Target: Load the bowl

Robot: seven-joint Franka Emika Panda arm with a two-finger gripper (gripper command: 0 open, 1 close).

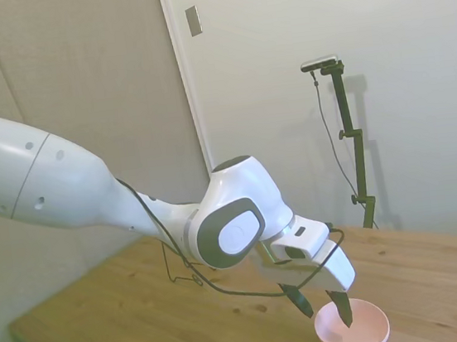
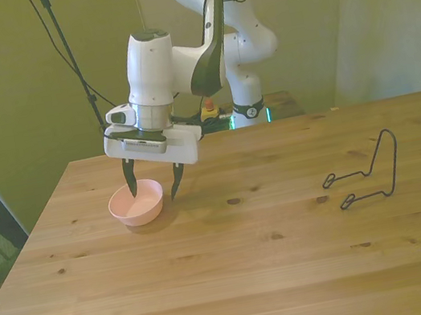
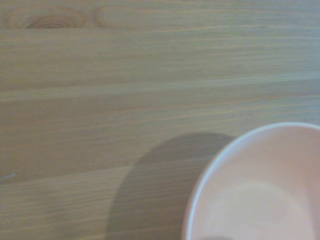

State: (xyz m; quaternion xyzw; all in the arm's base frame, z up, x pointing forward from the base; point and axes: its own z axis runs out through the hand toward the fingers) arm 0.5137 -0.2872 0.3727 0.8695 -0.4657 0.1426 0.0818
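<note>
Front view, left to right. The bowl (image 2: pixel 137 202) sits left of centre on the worktop (image 2: pixel 241 283), near its left edge. My gripper (image 2: pixel 153 190) straddles the bowl's right rim, jaws spread and empty: one finger inside, one outside. I judge this the grasp step; next, closing on the rim. Bare wood lies rightward to the wire stand (image 2: pixel 366 172), well apart, at right of the frame.

White arm stretched low, pincer (image 2: pixel 153 187) pointing down, fingers spread apart.
</note>
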